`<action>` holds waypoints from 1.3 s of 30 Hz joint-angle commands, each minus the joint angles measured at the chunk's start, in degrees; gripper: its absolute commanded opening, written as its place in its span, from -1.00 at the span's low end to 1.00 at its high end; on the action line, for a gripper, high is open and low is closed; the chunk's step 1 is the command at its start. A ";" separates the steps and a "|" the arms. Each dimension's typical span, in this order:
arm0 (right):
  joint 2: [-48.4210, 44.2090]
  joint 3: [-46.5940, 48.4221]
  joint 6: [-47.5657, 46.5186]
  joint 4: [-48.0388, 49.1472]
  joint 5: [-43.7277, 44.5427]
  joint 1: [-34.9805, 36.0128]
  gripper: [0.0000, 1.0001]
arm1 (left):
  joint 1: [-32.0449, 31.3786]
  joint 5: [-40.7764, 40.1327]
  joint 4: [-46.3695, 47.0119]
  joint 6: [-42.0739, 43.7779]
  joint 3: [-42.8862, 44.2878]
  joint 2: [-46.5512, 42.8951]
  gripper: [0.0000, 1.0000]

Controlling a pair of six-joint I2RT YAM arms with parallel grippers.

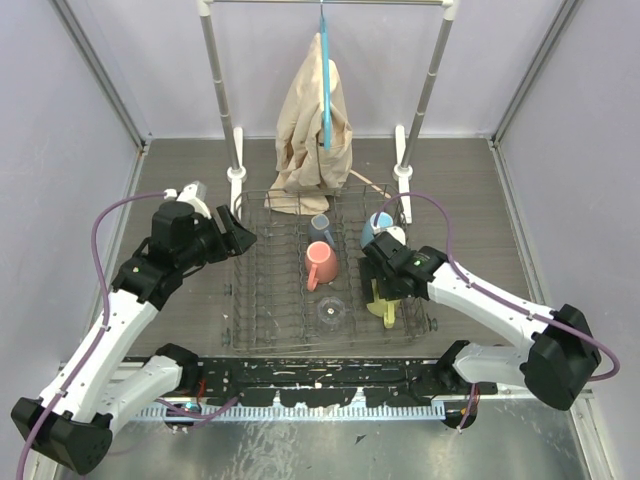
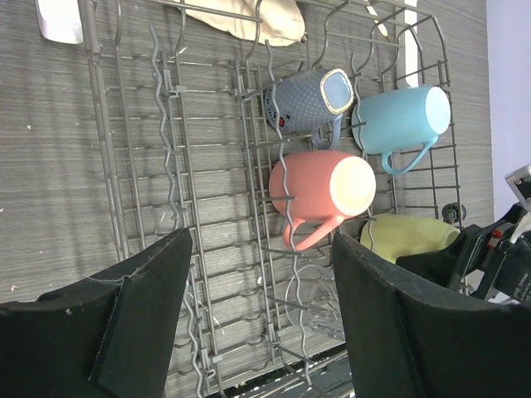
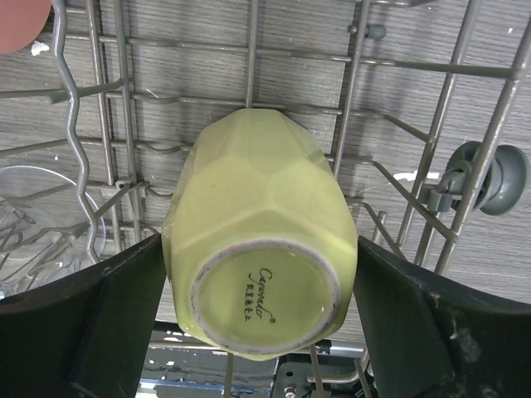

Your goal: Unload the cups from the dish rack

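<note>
The dark wire dish rack (image 1: 265,300) stands mid-table. In it lie a grey-blue mug (image 1: 322,229), a salmon-pink mug (image 1: 322,264), a light blue mug (image 1: 378,225), a pale yellow mug (image 1: 385,302) and a clear glass (image 1: 332,313). My right gripper (image 3: 261,245) reaches into the rack's right side, and its fingers (image 3: 133,307) press on both sides of the yellow mug (image 3: 257,207), which lies on the wires with its base toward the camera. My left gripper (image 2: 261,236) is open and empty, above the rack's left half (image 2: 182,166), left of the salmon mug (image 2: 319,186). I see only one salmon mug.
A silver clothes rail with beige cloth (image 1: 315,120) and a blue hanger stands behind the rack. A grey rack wheel (image 3: 485,178) sits right of the yellow mug. Purple walls close the table on the left, right and back.
</note>
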 commanded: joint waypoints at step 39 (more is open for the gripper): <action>-17.93 16.60 -2.75 9.03 -8.42 0.10 -0.99 | -0.20 9.73 6.06 -5.99 -0.94 -1.02 0.53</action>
